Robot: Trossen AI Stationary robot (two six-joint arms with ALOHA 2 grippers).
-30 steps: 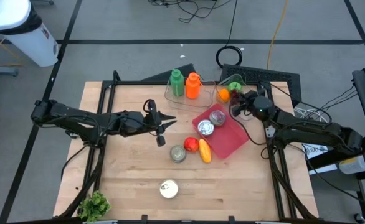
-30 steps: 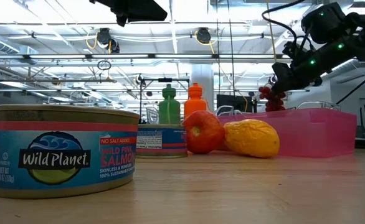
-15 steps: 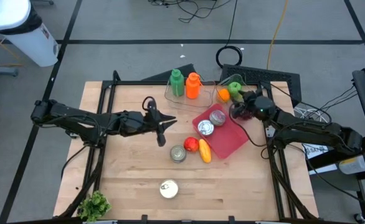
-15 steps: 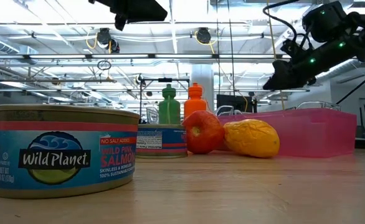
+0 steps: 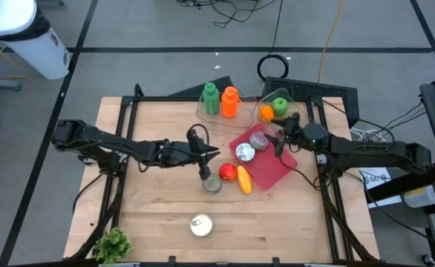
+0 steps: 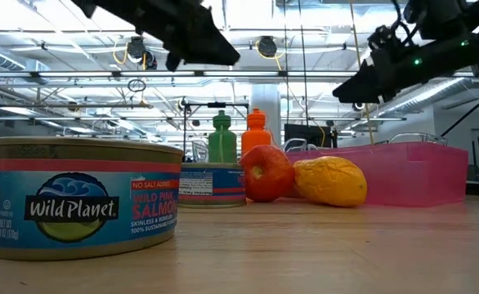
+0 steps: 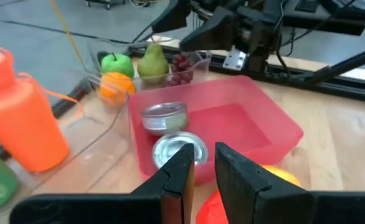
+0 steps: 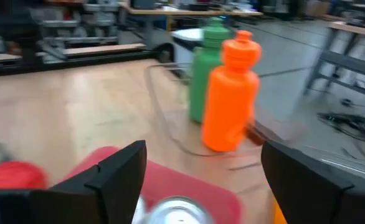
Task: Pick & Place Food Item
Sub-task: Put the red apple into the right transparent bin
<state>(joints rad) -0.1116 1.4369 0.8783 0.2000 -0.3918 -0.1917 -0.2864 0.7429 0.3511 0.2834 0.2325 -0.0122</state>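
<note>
Nearest you, the left gripper (image 5: pixel 205 167) hovers above the can beside the tomato, its jaws narrowly parted and empty. Farther back, your right gripper (image 5: pixel 280 139) hangs wide open over the pink tray (image 5: pixel 277 165); grapes (image 7: pixel 180 61) lie in the clear bin (image 5: pixel 264 100).

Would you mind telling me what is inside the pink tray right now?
The pink tray holds two cans side by side, one with its shiny lid up. The rest of its floor looks bare, though the right gripper overhangs and hides one corner.
</note>
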